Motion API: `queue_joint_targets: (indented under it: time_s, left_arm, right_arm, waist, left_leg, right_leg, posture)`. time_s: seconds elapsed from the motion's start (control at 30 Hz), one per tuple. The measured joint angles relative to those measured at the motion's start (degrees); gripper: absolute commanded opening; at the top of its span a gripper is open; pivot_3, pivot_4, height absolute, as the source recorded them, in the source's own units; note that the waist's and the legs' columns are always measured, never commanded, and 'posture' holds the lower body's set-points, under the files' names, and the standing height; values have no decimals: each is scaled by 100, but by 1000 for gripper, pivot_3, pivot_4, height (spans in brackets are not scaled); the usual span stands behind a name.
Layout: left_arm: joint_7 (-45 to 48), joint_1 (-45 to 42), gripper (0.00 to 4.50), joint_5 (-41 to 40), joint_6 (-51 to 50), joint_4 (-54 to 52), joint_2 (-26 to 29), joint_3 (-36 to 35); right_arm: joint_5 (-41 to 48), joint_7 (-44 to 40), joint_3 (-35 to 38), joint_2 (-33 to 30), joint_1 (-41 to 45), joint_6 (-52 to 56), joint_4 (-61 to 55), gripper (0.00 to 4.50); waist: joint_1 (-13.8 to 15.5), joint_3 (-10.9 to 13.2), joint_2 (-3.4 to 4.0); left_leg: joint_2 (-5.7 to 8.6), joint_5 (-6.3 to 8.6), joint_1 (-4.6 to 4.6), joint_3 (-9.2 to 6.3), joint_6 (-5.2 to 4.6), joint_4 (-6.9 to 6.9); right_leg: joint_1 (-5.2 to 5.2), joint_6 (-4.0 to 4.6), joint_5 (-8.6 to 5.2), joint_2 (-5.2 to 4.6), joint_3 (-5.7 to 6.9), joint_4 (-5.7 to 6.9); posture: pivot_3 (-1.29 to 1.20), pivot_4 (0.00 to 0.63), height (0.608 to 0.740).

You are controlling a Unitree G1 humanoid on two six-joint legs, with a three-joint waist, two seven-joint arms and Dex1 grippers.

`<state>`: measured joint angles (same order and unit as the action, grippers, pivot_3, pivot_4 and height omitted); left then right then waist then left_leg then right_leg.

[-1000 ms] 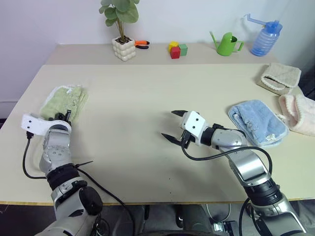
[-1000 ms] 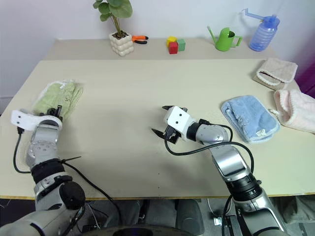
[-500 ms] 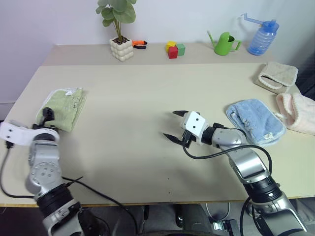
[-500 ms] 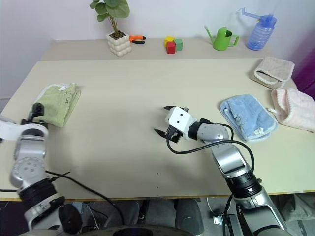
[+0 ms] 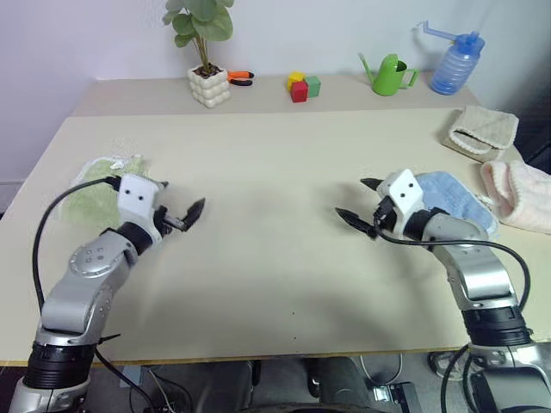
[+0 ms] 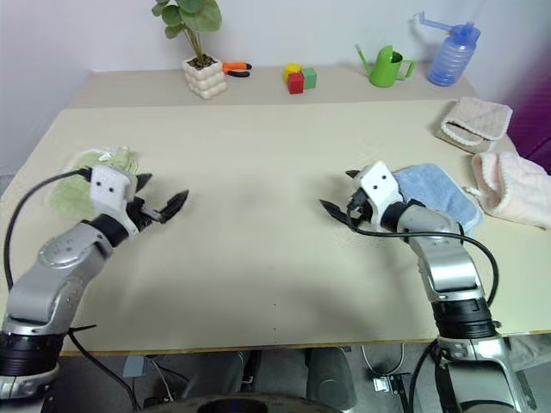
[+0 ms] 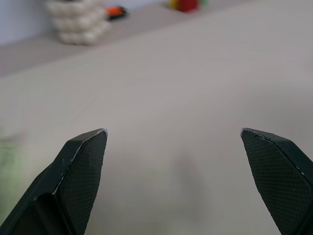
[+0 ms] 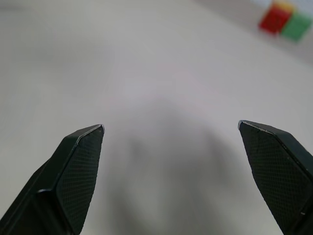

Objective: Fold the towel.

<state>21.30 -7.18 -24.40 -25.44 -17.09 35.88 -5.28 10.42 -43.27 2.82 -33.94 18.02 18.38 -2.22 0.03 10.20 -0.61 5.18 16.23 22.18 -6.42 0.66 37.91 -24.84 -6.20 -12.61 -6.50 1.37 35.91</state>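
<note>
left gripper point(image 5: 179, 206): fingers spread, empty, has left the towel | right gripper point(image 5: 357, 200): fingers spread, empty, moved toward the blue towel point(image 5: 461, 200) | towel point(image 5: 95, 191): lies folded at the counter point(image 5: 275, 155) left edge, behind the left arm | task: seems done
</note>
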Motion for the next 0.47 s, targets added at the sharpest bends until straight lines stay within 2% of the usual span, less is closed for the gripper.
queue_joint_targets:
  time_s: [0.27, 0.47]
  left_arm:
    - [179, 88, 4476, 402, 139, 52, -252, 49]
    - [162, 254, 4476, 582, 131, -56, -328, 21]
  right_arm:
    - [60, -54, 30, -17, 20, -7, 10, 4500]
    - [50, -126, -12, -14, 404, -138, 302, 4500]
  waist:
    - [63, 0, 0]
    - [61, 0, 0]
  left_leg:
    - [4, 1, 1, 0, -1, 5]
    - [3, 1, 1, -1, -2, 5]
  right_leg:
    - [2, -1, 1, -4, 0, 0]
    - [3, -1, 0, -4, 1, 0]
  posture:
    - [0, 150, 732]
    - [0, 150, 732]
